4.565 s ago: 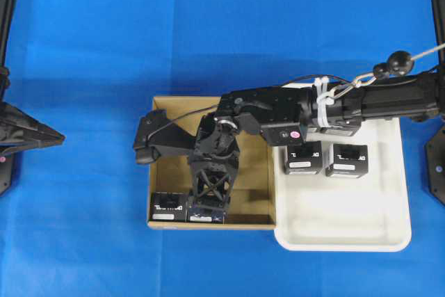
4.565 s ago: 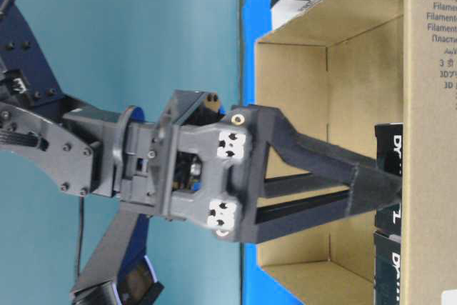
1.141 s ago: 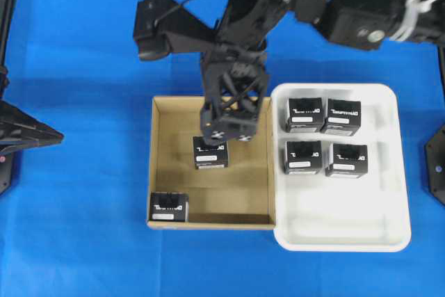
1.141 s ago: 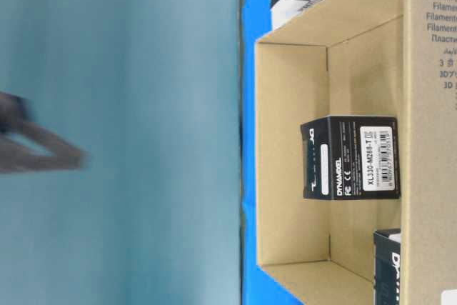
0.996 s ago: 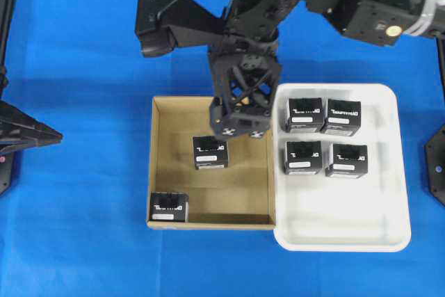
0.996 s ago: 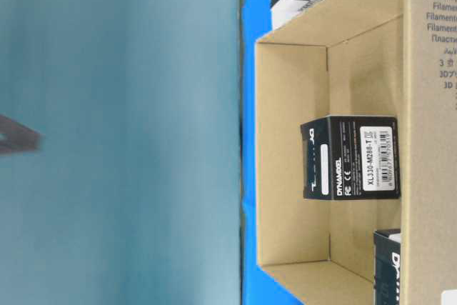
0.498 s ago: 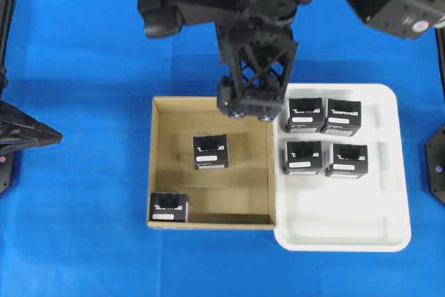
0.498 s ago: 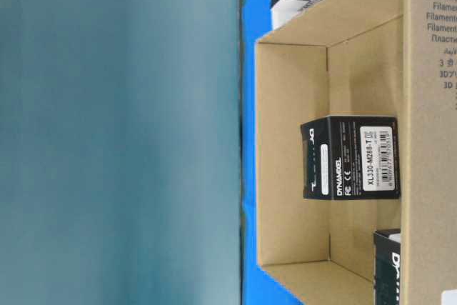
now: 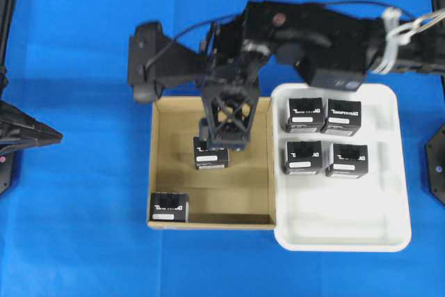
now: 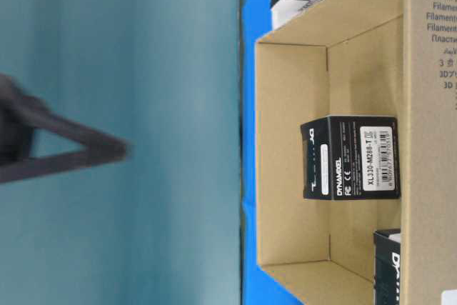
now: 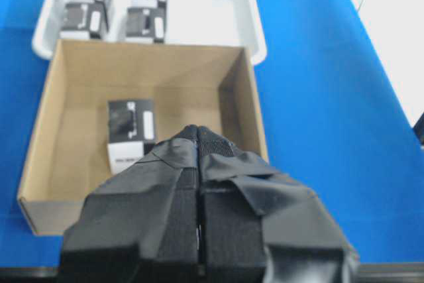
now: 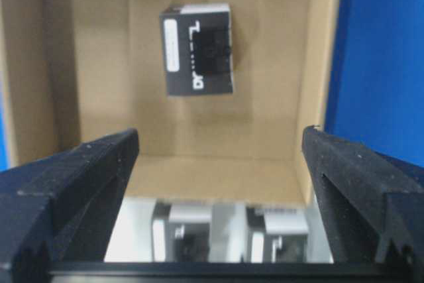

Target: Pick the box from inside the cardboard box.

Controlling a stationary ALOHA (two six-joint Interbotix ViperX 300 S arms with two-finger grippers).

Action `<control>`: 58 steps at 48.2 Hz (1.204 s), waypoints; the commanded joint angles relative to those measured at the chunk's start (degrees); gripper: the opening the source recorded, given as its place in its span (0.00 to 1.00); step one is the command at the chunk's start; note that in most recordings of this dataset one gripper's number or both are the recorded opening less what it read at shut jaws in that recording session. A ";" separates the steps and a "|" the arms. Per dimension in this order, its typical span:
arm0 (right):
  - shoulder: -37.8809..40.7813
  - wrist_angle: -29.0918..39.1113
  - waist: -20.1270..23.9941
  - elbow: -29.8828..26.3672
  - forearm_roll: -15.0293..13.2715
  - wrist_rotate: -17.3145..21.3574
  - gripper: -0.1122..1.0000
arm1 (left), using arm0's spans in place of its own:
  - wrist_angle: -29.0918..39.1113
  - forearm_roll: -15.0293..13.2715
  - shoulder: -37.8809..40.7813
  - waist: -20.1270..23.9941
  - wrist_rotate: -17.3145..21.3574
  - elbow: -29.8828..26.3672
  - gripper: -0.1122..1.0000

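While its jaws stand wide with nothing between them, the right tool (image 9: 224, 133) hangs over the cardboard box (image 9: 163, 172).
Just beneath and ahead of its fingertips (image 12: 99, 157) the box (image 9: 211, 154) rests on the cardboard floor; another black box (image 9: 169, 207) sits farther off in a corner, a white tray (image 9: 348, 234) beside. The left tool (image 11: 199, 138) is pressed closed, apart, well above the blue surface (image 9: 76, 227).

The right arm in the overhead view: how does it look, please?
The right arm is black and boxy, with white zip ties and a thin black cable. Its hand has a cross-braced lattice frame. The left hand has fingers wrapped in black tape.
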 commanded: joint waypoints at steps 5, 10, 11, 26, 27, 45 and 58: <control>1.14 -8.26 0.35 5.19 -0.18 -0.35 0.99 | -0.53 0.09 0.18 -0.09 -0.09 -1.41 0.04; 1.32 -12.30 0.44 7.82 -0.18 -0.44 0.99 | -0.53 0.18 0.35 -0.09 -0.09 -1.32 0.04; 1.32 -12.83 0.44 8.26 -0.18 -0.44 0.99 | -0.53 0.09 0.35 -0.09 -0.09 -1.32 0.04; 2.20 -19.42 0.44 14.41 2.64 -2.81 0.99 | -0.53 0.09 0.62 -0.09 -0.09 -1.23 0.04; 2.29 -19.60 0.44 14.50 2.81 -3.08 0.99 | -0.53 0.09 0.62 -0.09 -0.09 -1.23 0.04; 5.89 -20.74 1.32 14.41 3.96 -4.31 0.99 | -0.53 0.09 0.62 -0.09 -0.09 -1.32 0.04; 8.09 -23.38 1.58 14.77 4.22 -4.48 0.99 | -0.53 0.09 0.79 -0.09 -0.09 -1.32 0.04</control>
